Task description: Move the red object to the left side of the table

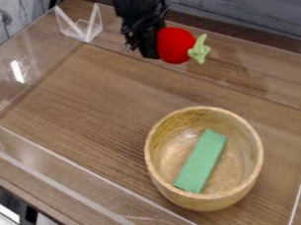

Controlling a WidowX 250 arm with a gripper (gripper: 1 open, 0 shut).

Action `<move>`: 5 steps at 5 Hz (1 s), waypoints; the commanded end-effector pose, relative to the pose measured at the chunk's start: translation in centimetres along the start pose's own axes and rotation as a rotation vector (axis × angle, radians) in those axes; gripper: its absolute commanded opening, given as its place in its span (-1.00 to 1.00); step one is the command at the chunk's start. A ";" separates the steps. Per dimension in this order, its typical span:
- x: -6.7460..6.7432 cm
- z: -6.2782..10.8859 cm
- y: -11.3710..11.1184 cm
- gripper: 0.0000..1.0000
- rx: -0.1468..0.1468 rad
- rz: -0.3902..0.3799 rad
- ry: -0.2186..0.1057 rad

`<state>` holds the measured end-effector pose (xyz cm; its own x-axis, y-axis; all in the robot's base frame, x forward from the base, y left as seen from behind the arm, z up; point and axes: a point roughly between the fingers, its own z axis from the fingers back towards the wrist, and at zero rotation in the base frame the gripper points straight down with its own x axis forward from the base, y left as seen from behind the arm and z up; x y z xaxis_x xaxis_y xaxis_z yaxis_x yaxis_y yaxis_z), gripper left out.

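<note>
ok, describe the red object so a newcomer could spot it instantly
Start at the wooden bowl near the table's front right, then look up toward the back edge. Held in the black fingers is the red object: small, round, bright red, with a green leafy end.

Soft, even light is filling the scene, bright enough to be showing the grain of the brown wood-grain tabletop [99,99]. White glare is streaking along the clear acrylic walls [24,71] to the left of the round light wooden bowl [205,158], and a faint shadow is darkening the bowl's inner wall. The picture is coming through coarse and low in detail. The black gripper [144,38] behind the bowl is reading as a dark, slightly smeared mass.
</note>
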<state>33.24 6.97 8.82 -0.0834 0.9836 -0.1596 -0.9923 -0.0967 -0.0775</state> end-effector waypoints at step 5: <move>2.9 1.0 -3.2 -1.00 -0.090 -0.008 -0.040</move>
<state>35.20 10.19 7.64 -0.0977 0.9861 -0.1347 -0.9877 -0.1127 -0.1088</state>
